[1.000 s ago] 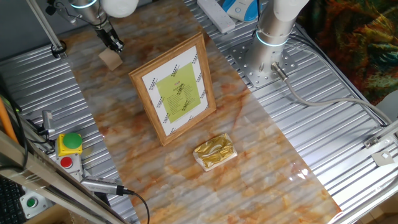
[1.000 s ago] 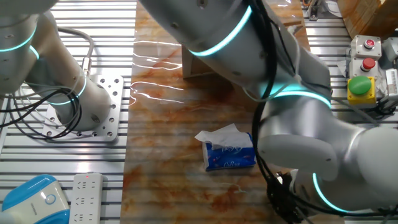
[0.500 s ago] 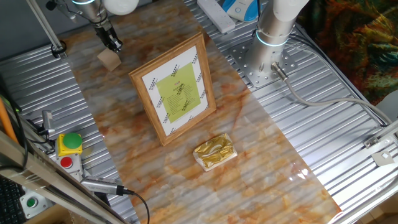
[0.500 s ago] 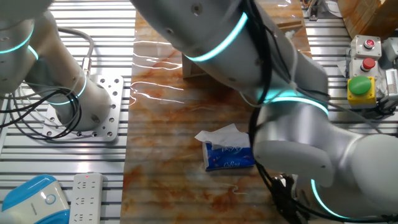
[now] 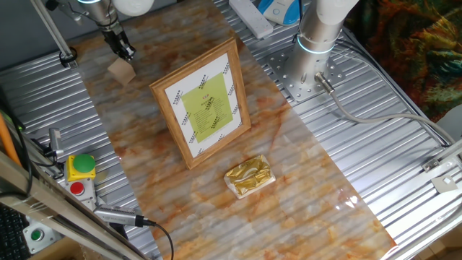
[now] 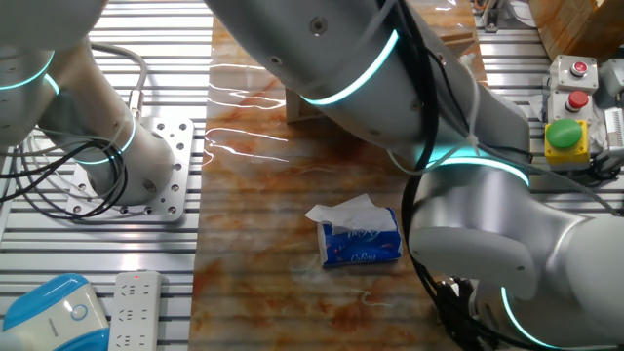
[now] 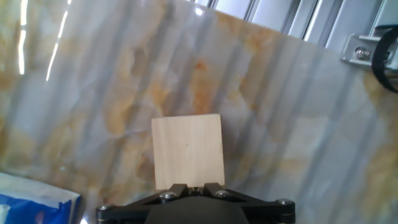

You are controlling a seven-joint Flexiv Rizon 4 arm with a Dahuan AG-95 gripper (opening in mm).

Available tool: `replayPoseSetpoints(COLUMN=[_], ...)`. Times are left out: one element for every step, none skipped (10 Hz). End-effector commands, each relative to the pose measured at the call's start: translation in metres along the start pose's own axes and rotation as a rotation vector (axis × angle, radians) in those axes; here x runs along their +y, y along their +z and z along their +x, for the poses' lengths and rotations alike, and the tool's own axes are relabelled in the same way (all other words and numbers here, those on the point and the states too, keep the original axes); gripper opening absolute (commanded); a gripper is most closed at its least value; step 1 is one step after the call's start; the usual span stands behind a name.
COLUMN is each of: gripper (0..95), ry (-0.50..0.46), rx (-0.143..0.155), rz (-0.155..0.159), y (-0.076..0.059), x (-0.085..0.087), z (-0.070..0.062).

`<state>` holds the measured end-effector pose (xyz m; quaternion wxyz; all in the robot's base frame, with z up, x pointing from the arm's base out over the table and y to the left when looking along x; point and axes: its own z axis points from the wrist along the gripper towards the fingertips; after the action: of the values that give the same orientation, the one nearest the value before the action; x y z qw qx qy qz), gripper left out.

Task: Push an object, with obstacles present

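The object, a small light-tan wooden block (image 5: pixel 121 70), lies on the marble mat near the far left corner. In the hand view the block (image 7: pixel 188 151) sits at the lower centre. My gripper (image 5: pixel 124 50) stands just behind it, shut, with its fingertips (image 7: pixel 178 188) together against the block's near face and nothing between them. The obstacles stand apart from it: a light-wood picture frame (image 5: pixel 203 105) with a yellow-green sheet upright at mid-mat, and a crinkled gold foil packet (image 5: pixel 249 175) nearer the front. In the other fixed view my arm hides the block.
A blue tissue pack (image 6: pixel 359 244) lies on the mat close to my arm, its corner (image 7: pixel 31 199) showing in the hand view. A button box (image 5: pixel 79 170) sits on the left metal table, a second arm's base (image 5: pixel 316 40) on the right, a power strip (image 5: pixel 249 14) at the back.
My gripper has moved slightly left along the mat, and the block has slid left with it. The frame and the gold packet have not moved.
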<state>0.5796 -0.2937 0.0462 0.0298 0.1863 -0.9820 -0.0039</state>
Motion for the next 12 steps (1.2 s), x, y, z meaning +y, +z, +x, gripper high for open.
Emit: replayPoseSetpoints(gripper=[0.0,0.0,0.0,0.0,0.0,0.0,0.0,0.0,0.0,0.0,0.0,0.0], ry=[-0.001,-0.009,-0.014,-0.02,-0.025,-0.026,-0.025,-0.026,-0.027,-0.037,-0.039,-0.042], rx=[-0.003,-0.005,-0.005,-0.004,-0.004,-0.005,-0.008,-0.009,-0.01,-0.007,-0.004,-0.003], rz=[-0.001,0.003,0.004,0.006,0.005,0.006,0.005,0.007,0.007,0.01,0.012,0.011], y=[0.001,0.001,0.001,0.001,0.002,0.004,0.005,0.007,0.007,0.006,0.006,0.005], x=[-0.002,-0.004,-0.006,-0.007,-0.008,-0.008,-0.008,-0.008,-0.008,-0.009,-0.01,-0.011], z=[-0.006,-0.01,-0.013,-0.018,-0.024,-0.028,-0.034,-0.041,-0.042,-0.054,-0.058,-0.063])
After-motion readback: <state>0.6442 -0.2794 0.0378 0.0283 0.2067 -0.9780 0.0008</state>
